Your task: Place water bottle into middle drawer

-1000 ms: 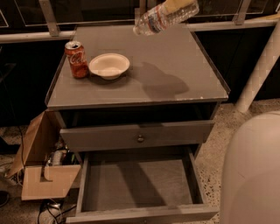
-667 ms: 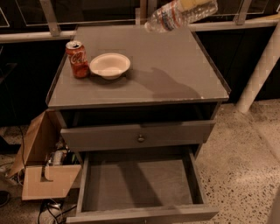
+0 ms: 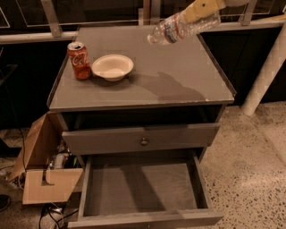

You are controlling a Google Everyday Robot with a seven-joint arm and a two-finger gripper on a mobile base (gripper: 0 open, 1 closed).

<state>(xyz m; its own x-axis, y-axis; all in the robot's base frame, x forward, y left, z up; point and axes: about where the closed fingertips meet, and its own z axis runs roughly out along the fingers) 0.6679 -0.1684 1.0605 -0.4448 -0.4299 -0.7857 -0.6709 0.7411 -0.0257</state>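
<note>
Above the back right of the cabinet top (image 3: 178,76), the water bottle (image 3: 181,27) hangs in the air, tilted nearly flat with its white cap pointing down and left. It is clear, ribbed plastic with a red-and-white paper label wrapped around its middle; the print on the label is too small to read. The gripper (image 3: 199,10), a beige, smooth-surfaced part reaching in from the top right, is clamped around the bottle's lower half, toward its base.

The cabinet top is a flat, matt grey slab with a thin raised edge, and the bottle's shadow falls across it. On its left side stands a red Coca-Cola can (image 3: 78,60), a shiny metal cylinder with white script on its side. Just beside the can sits a shallow, round, cream-white bowl (image 3: 112,66).

Below the top, a grey drawer front (image 3: 178,136) carries a small round metal knob (image 3: 144,142) at its centre. Under it the middle drawer (image 3: 143,190) is pulled out: a wide, shallow grey box with low side walls and a flat, bare floor. The bottle is well apart from it, high above and behind.

Left of the cabinet, a brown cardboard box (image 3: 42,147) lies open with its flaps spread, cables beside it. The speckled terrazzo floor (image 3: 250,170) spreads to the right, where a white post (image 3: 267,74) leans.
</note>
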